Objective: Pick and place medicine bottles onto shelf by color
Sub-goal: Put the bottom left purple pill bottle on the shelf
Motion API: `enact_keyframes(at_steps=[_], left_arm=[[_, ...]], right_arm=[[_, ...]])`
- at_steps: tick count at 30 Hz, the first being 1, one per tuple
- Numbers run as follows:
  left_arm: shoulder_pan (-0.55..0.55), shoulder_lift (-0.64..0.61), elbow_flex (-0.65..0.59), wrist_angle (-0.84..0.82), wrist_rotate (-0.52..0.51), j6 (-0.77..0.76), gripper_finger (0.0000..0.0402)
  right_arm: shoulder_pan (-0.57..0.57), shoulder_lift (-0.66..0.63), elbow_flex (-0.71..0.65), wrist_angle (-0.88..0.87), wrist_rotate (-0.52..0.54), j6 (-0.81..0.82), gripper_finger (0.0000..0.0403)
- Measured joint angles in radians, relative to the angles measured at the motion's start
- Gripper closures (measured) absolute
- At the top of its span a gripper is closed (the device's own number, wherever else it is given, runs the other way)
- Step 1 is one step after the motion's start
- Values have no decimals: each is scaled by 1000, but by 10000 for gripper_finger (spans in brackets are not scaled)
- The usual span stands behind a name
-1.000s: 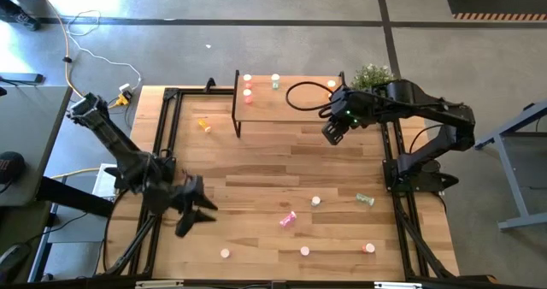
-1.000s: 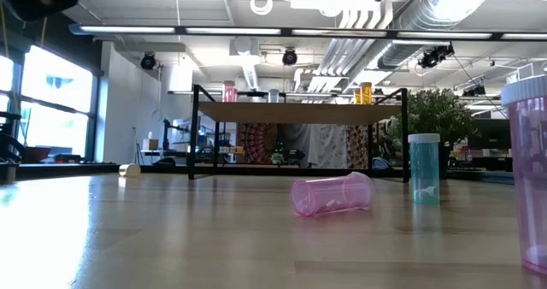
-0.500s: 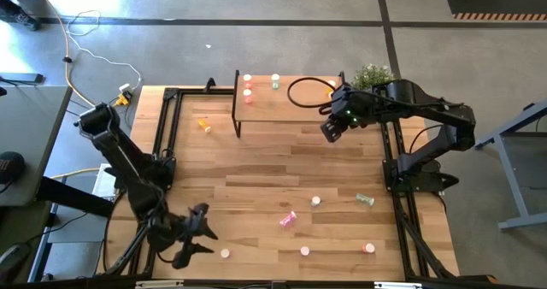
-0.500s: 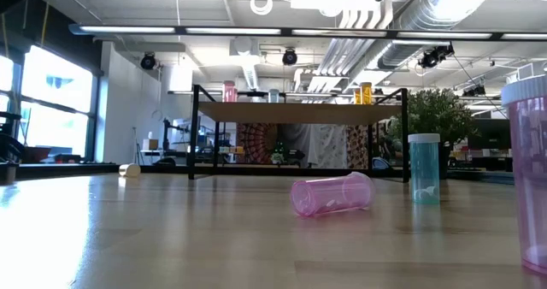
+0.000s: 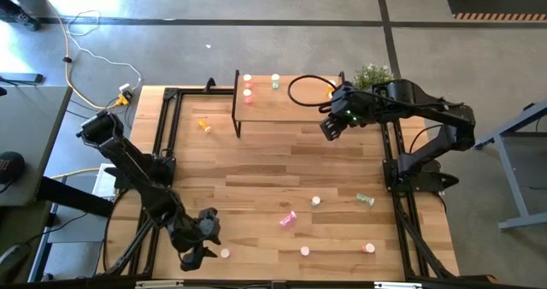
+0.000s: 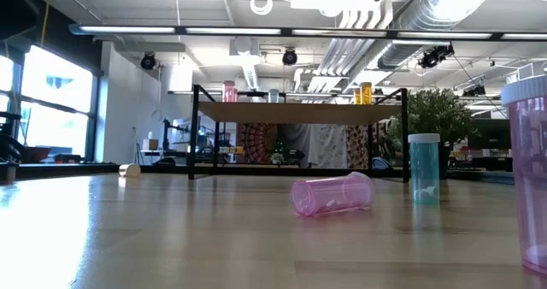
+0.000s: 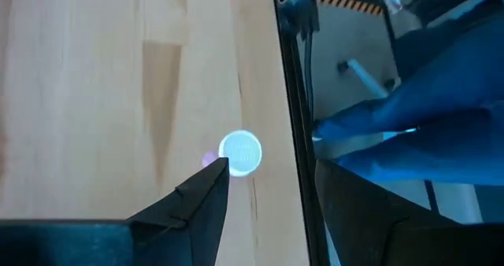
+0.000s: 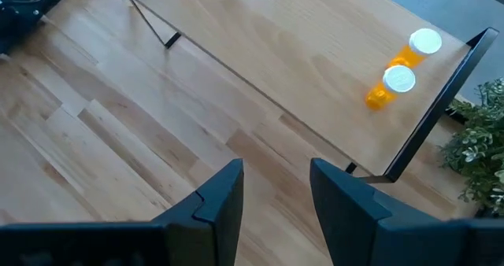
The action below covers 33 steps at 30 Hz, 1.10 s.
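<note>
My left gripper [image 5: 203,238] is open near the table's near-left corner, just left of an upright pink bottle with a white cap [image 5: 225,253]. In the left wrist view that bottle [image 7: 240,153] stands on the wood just ahead of my open fingers [image 7: 272,189], apart from them. My right gripper [image 5: 330,131] is open and holds nothing, by the right end of the shelf [image 5: 291,105]. The right wrist view looks down on the shelf board [image 8: 315,69] with two orange bottles [image 8: 400,79] standing on it. Several more bottles stand at the shelf's left end [image 5: 248,93].
Loose bottles on the table: a pink one lying on its side [image 5: 287,219] [image 6: 333,193], a green one [image 5: 365,200] [image 6: 423,168], a red one [image 5: 368,248], others [image 5: 315,201] [image 5: 304,250], an orange one [image 5: 204,125]. A potted plant [image 5: 373,73] and a black cable loop [image 5: 308,92] are by the shelf.
My left arm has swung toward the table's near edge; its gripper has moved down from the table's left side to beside the upright pink bottle at the near-left corner. The right arm has kept still.
</note>
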Motion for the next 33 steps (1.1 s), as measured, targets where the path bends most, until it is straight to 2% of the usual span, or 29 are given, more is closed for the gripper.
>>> enact_keyframes(at_steps=[6,15,33], left_arm=[[41,-1,126,-213,7,4,222],[35,9,160,-220,-8,6,222],[6,231,215,-213,-4,32,222]], right_arm=[[0,0,0,-1,5,-18,265],[0,0,0,4,5,-16,265],[0,0,0,5,6,-16,265]])
